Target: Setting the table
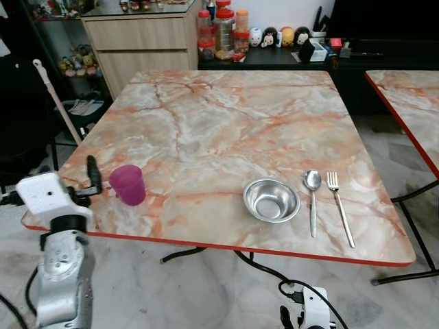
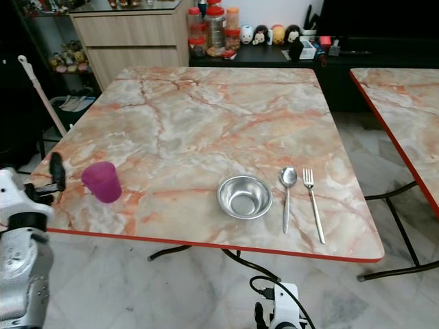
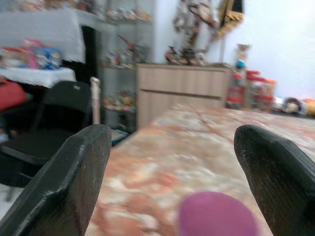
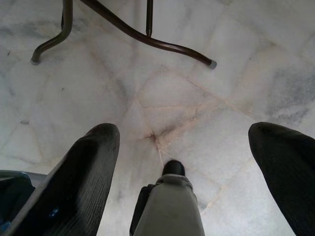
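Note:
A purple cup (image 1: 127,184) stands upright near the front left corner of the marble table (image 1: 206,116). My left gripper (image 1: 92,179) is just left of it at the table's edge. In the left wrist view its fingers (image 3: 74,182) stand wide apart and open, with the cup (image 3: 216,216) ahead of them, untouched. A steel bowl (image 1: 271,200) sits near the front edge on the right. Beside it on the right lie a spoon (image 1: 312,199) and then a fork (image 1: 339,205). My right gripper (image 4: 184,147) hangs open low over the floor.
A second marble table (image 1: 411,103) stands to the right across a gap. At the back are a wooden cabinet (image 1: 137,41) and jars (image 1: 223,31). A mop handle (image 1: 58,103) leans at the left. Table legs (image 4: 147,39) and a cable (image 1: 274,274) cross the floor below.

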You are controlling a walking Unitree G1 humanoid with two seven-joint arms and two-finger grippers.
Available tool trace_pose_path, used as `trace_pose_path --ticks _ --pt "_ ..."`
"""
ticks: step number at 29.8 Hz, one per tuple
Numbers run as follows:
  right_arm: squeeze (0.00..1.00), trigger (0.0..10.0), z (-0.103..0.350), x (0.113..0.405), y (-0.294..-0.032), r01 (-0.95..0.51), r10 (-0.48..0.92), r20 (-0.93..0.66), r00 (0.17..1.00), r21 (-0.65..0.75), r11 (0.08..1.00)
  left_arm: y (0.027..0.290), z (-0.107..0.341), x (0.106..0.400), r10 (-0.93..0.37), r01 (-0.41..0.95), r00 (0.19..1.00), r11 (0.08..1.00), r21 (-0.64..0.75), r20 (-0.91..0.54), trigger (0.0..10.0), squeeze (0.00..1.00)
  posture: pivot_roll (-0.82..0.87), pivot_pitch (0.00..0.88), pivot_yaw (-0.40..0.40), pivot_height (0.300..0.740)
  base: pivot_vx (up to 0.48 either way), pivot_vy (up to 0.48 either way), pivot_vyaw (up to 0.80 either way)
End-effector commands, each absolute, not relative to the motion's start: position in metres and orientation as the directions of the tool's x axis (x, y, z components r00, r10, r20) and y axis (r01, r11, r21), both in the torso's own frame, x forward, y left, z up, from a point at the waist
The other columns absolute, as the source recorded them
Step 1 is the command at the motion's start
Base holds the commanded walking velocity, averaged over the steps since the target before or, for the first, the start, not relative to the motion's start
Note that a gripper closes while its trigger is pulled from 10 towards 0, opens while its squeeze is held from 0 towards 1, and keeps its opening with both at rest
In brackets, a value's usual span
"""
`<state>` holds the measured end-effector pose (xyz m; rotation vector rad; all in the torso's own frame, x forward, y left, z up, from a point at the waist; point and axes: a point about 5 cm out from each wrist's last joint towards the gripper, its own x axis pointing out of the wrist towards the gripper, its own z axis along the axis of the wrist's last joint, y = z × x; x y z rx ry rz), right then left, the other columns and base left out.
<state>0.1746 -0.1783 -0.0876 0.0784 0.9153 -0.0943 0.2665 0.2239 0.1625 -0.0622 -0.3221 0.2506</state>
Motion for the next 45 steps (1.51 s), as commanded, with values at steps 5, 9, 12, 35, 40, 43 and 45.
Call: trace_pose_path --ticks 5,9,12,35,40,43,45 --pt "0.00 10.0 -0.087 0.176 -0.178 0.116 -0.050 -0.789 0.613 0.028 0.993 0.210 0.164 0.274 0.211 -0.185 0.930 0.976 -0.116 0.299 10.0 0.00 0.09 0.028 0.037 0.707 0.000 -0.280 0.00" --pt "0.00 10.0 -0.087 0.175 -0.182 0.123 -0.064 -0.796 0.602 0.014 0.992 0.207 0.164 0.276 0.195 -0.166 0.933 0.979 -0.120 0.301 10.0 0.00 0.08 0.014 0.033 0.707 0.000 -0.290 0.00" --pt "0.00 10.0 -0.088 0.175 -0.181 0.126 -0.059 -0.798 0.600 0.021 0.992 0.206 0.165 0.277 0.188 -0.160 0.934 0.980 -0.118 0.302 10.0 0.00 0.08 0.004 0.032 0.707 0.000 -0.290 -0.50" --pt "0.00 10.0 -0.088 0.173 -0.179 0.109 -0.046 -0.797 0.602 0.025 0.994 0.200 0.147 0.283 0.117 -0.102 0.982 0.989 -0.104 0.150 10.0 0.00 0.08 0.024 0.033 0.707 0.000 -0.199 -0.10" --pt "0.00 10.0 -0.088 0.172 -0.179 0.115 -0.048 -0.795 0.604 0.028 0.993 0.195 0.141 0.286 0.109 -0.098 0.987 0.990 -0.098 0.120 10.0 0.00 0.07 0.032 0.039 0.707 0.114 0.000 0.00" --pt "0.00 10.0 -0.089 0.172 -0.179 0.104 -0.050 -0.797 0.602 0.016 0.994 0.193 0.142 0.287 0.109 -0.097 0.987 0.990 -0.105 0.120 10.0 0.00 0.07 0.033 0.040 0.707 0.324 0.000 0.00" --pt "0.00 10.0 -0.089 0.172 -0.179 0.097 -0.046 -0.796 0.603 0.016 0.995 0.193 0.143 0.288 0.110 -0.097 0.986 0.989 -0.108 0.122 10.0 0.00 0.06 0.033 0.040 0.707 0.330 0.000 0.00"
